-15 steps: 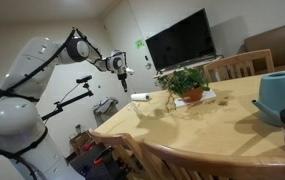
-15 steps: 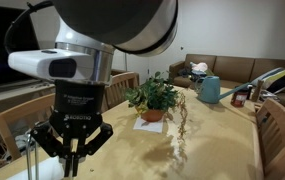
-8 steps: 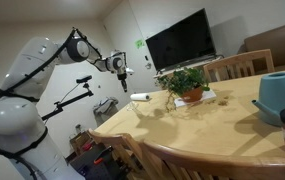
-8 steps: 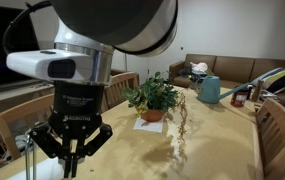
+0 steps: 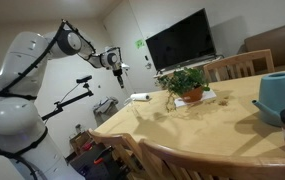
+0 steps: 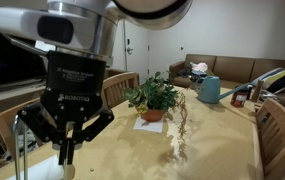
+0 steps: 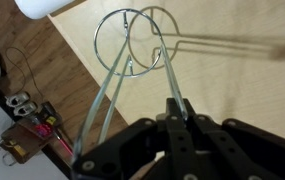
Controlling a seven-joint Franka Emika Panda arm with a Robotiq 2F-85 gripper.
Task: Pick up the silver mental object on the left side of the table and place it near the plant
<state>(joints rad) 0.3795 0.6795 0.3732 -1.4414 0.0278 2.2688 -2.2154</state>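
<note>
The white robot arm point(image 5: 37, 60) reaches from a raised elbow out over the far corner of the light wooden table point(image 5: 212, 125), with its black gripper point(image 6: 67, 152) pointing straight down. In the wrist view the fingers are clenched on a thin wire of the silver wire stand with one ring point(image 7: 129, 66). The stand is at that corner's edge, well apart from the green potted plant point(image 5: 187, 82), its long axis near upright and its ring toward the tabletop

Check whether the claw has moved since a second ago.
Yes. The claw, shut on the silver wire ring stand, has shifted up and leftward in an exterior view, away from the green potted plant.
</note>
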